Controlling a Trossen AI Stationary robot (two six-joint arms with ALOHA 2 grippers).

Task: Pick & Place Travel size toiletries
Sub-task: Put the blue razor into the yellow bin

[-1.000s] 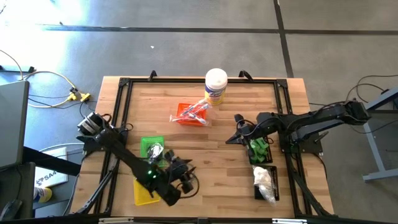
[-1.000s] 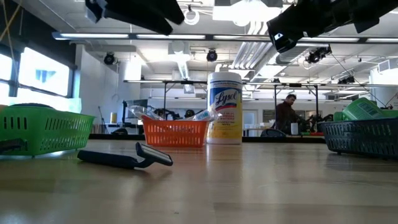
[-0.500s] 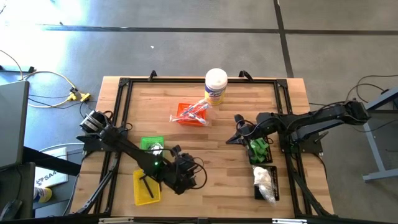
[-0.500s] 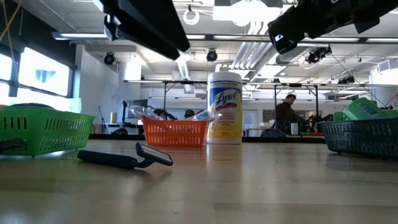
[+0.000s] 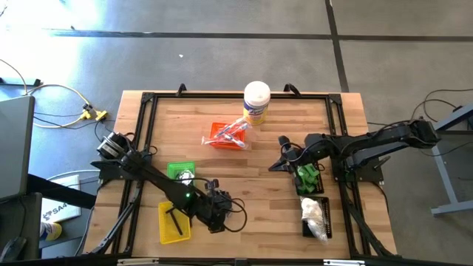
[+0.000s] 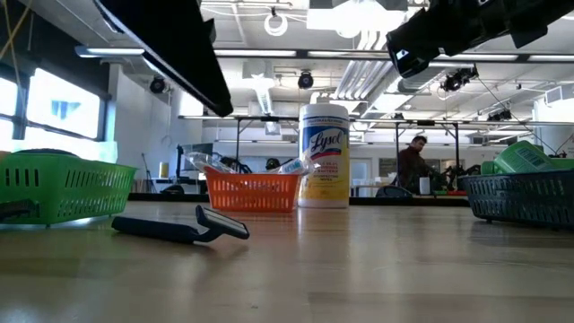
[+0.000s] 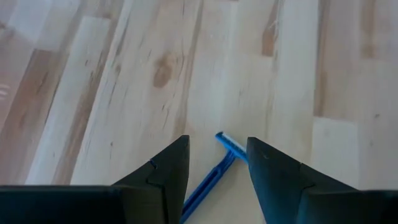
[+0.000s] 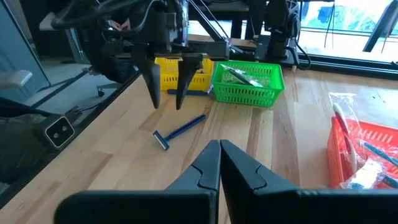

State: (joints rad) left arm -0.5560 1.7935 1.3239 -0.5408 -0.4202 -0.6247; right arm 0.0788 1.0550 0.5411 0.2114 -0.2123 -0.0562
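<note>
- The left gripper (image 8: 166, 93) is hovering over the razor (image 7: 214, 177), fingers (image 7: 163, 177) spread apart and holding nothing; in the left wrist view the razor is showing in the gap between them.
- The razor (image 8: 179, 131) is lying flat on the bare wood near the front edge of the table (image 5: 259, 192), left of the middle, just beside the yellow tray (image 5: 172, 222) and apart from the green tray (image 5: 180, 174).
- Its long axis is running slantwise across the planks: the head is pointing away from the yellow tray, toward the front right, and the handle is trailing back toward the green tray.
- Risk, as I am judging it: the razor is thin and lying flat, so fingers coming down too high would be closing on air, and too low would be jamming into the wood.
- A second risk: the handle is crossing the gap at an angle, so closing fingers may be spinning or skidding it aside instead of pinching it.
- The right gripper (image 8: 219, 163) is waiting toward the right edge by the dark tray (image 5: 309, 178), fingers closed on nothing.
</note>
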